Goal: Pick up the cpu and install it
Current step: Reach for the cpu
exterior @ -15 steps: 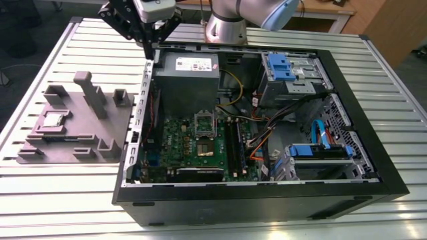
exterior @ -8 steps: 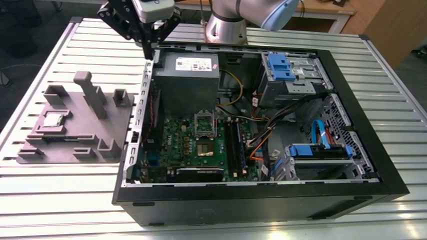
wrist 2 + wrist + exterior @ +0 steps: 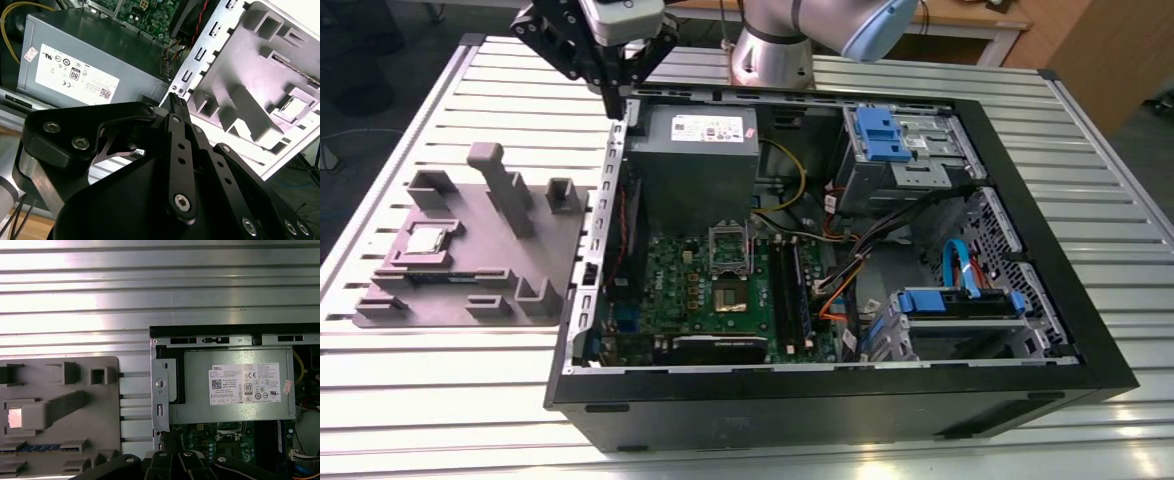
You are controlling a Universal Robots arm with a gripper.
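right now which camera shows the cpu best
The exterior view: the cpu lies whole and unobstructed on the grey holder, metal top distinct. In both wrist views it is just a bright washed-out patch.

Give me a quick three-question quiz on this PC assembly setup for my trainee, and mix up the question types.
1. True or false: the pincer is gripping the cpu.
2. In the exterior view, on which side of the computer case does the grey tray bearing the cpu lie? A left; B right; C behind it.
3. Fill in: the pincer hangs by the case's corner, nearest the large grey ____ with the white label.
Key: 1 false, it is shut and holds nothing; 2 A; 3 power supply.
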